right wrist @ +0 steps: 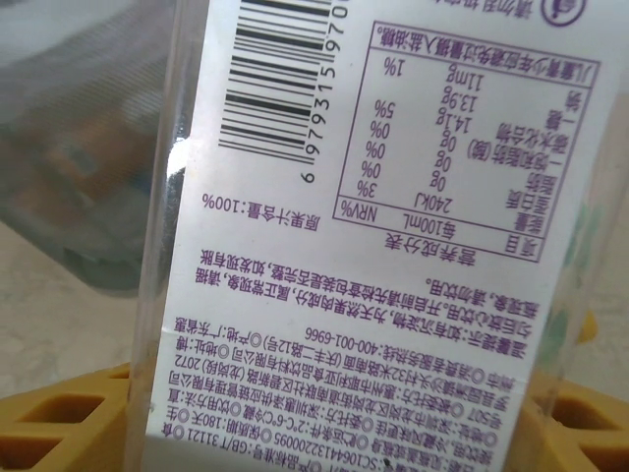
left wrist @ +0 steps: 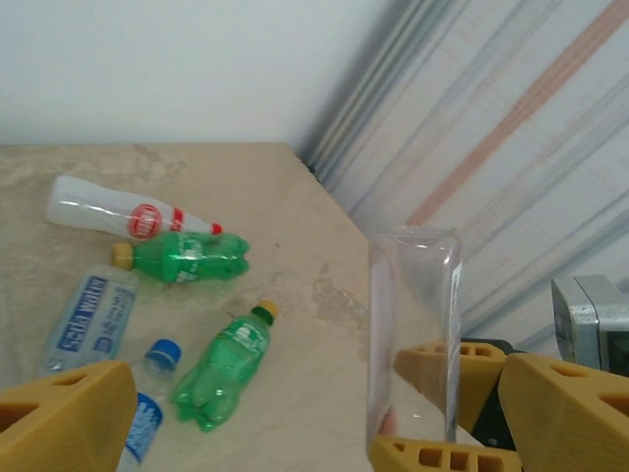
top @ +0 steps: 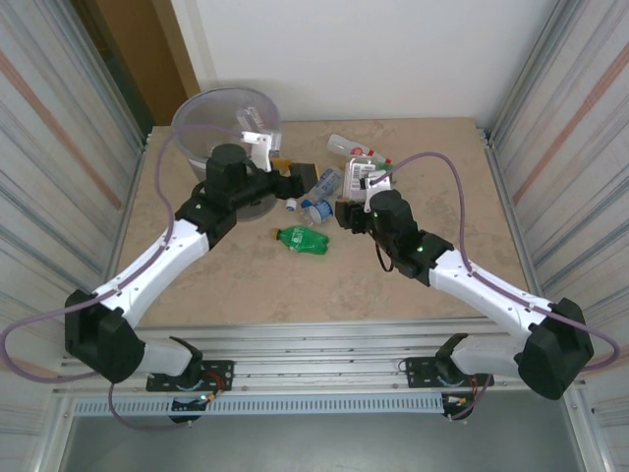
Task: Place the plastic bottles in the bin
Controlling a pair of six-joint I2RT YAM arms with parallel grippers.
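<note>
The bin (top: pixel 226 116), round and translucent grey, stands at the table's far left corner. My right gripper (top: pixel 341 212) (right wrist: pixel 324 438) is shut on a clear square plastic bottle (right wrist: pixel 393 246) with a white printed label. That same bottle (left wrist: pixel 413 324) stands upright ahead of the spread yellow fingers of my left gripper (left wrist: pixel 314 428) (top: pixel 298 182), which is open and not touching it. Loose plastic bottles lie on the table: a green one (top: pixel 302 239) (left wrist: pixel 226 369), another green one (left wrist: pixel 187 256), a white one with a red label (left wrist: pixel 128 218) and a blue-labelled clear one (left wrist: pixel 93 320).
More bottles cluster at the far middle of the table (top: pixel 359 157). Corrugated metal walls (top: pixel 580 128) close in both sides and a white wall stands behind. The near half of the marble tabletop (top: pixel 324 290) is bare between the arms.
</note>
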